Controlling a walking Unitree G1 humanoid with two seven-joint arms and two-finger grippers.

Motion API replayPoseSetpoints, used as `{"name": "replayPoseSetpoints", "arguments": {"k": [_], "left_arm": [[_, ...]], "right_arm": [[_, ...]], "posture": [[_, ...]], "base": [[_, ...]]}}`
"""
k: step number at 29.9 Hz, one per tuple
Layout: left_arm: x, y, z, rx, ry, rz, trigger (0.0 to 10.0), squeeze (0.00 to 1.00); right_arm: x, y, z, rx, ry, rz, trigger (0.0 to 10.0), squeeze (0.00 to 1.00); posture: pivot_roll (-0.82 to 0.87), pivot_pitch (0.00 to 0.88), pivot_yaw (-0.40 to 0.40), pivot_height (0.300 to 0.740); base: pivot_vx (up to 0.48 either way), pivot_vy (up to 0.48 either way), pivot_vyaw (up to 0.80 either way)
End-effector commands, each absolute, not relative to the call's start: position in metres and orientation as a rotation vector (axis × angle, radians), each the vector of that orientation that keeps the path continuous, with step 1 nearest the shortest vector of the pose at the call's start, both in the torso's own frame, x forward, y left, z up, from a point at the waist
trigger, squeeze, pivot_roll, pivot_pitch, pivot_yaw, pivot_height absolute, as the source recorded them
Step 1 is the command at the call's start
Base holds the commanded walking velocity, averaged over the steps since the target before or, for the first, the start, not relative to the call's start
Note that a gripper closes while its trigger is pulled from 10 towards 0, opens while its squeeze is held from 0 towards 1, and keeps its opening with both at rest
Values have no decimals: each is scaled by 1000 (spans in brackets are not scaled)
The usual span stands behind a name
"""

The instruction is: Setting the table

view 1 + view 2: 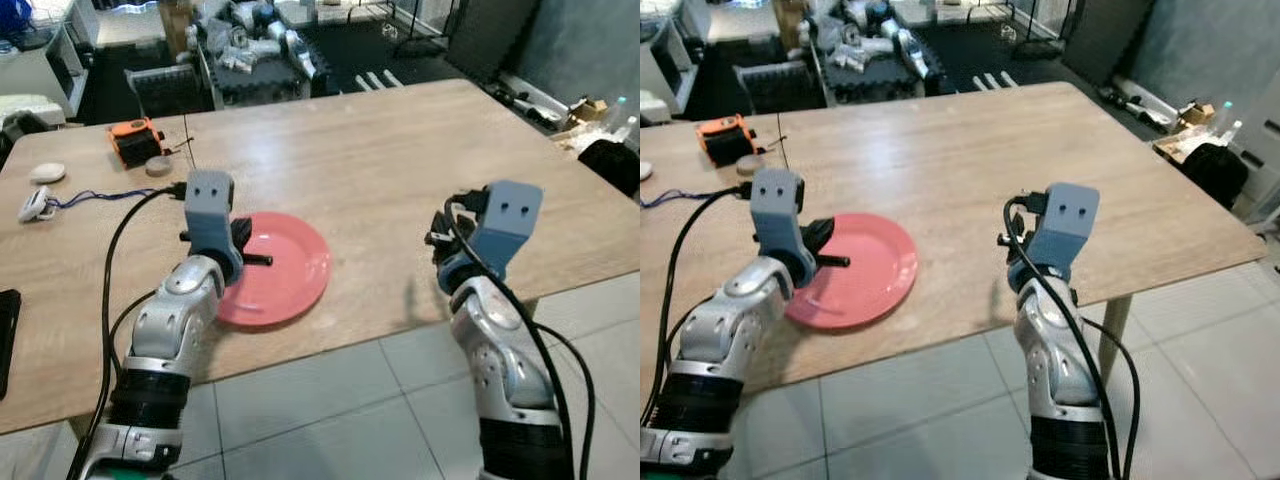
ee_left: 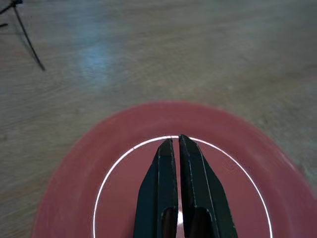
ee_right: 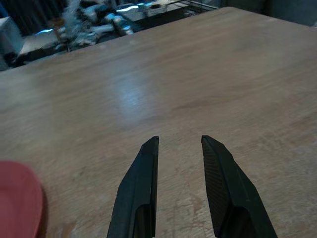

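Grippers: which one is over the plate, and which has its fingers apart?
The left gripper is over the red plate, fingers pressed together. The right gripper has its fingers apart, over bare table to the plate's right.

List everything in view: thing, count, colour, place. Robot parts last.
plate: 1, pink-red, near edge of the table, left of centre
table: 1, light wood, fills the scene
orange device: 1, orange and black, far left of table
round disc: 1, off-white, far left edge
white object with blue cord: 1, left edge, near the disc
floor: grey tiles, below the table's near edge
left gripper: 1, black fingers shut, over the plate
right gripper: 1, black fingers open, above bare table right of the plate
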State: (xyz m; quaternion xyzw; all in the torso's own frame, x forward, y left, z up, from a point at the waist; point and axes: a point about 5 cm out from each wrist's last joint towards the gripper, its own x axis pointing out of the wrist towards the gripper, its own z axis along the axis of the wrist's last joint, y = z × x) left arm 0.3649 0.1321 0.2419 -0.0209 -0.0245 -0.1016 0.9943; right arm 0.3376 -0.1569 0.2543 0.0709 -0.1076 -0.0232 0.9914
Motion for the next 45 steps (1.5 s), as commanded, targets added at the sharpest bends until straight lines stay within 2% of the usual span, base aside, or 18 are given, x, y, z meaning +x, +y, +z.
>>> {"name": "replayPoseSetpoints", "arguments": {"k": [1,3,7,11,13,17,21,24,25,26,28,34,39,45], "left_arm": [[361,142,245,-6,-90,-152,10000,0],[356,158,244,4,-101,-62,10000,0],[351,170,240,27,-103,-26,10000,0],[345,179,236,79,-105,-13,10000,0],[341,183,232,142,-108,-8,10000,0],[339,181,232,181,-118,-23,10000,0],[340,173,230,173,-112,-39,10000,0],[341,169,229,177,-114,-57,10000,0],[341,167,227,181,-113,-65,10000,0],[341,167,227,181,-113,-65,10000,0],[342,162,226,179,-115,-78,10000,0],[341,156,226,156,-121,-87,10000,0],[340,155,225,151,-117,-89,10000,0],[340,160,218,196,-78,-89,10000,0]], "right_arm": [[335,-150,254,124,-205,33,10000,0],[334,-139,253,57,-176,163,10000,0],[336,-135,247,27,-117,256,10000,0],[340,-137,241,70,-49,310,10000,0],[344,-137,236,172,29,324,10000,0],[345,-133,230,236,89,315,10000,0],[347,-138,209,231,197,177,10000,0],[347,-141,201,311,240,127,10000,0],[347,-140,197,416,271,120,10000,0],[347,-140,197,416,271,120,10000,0],[347,-136,193,526,307,126,10000,0],[350,-123,185,675,360,188,10000,0],[347,-106,188,697,355,303,10000,0],[346,-95,184,700,374,348,10000,0]], "posture": [[-13,158,82,740],[4,154,58,740],[10,153,44,740],[16,151,35,740],[18,151,27,740],[14,153,28,740],[1,156,31,740],[0,157,31,740],[-7,158,29,740],[-7,158,29,740],[-19,162,24,740],[-36,183,-2,740],[-40,196,-17,740],[-42,210,-26,740]], "base": [[0,0,0],[0,0,0],[0,0,0],[0,0,0],[0,0,0],[0,0,0],[0,0,0],[0,0,0],[0,0,0],[0,0,0],[0,0,0],[0,0,0],[0,0,0],[0,0,0]]}}
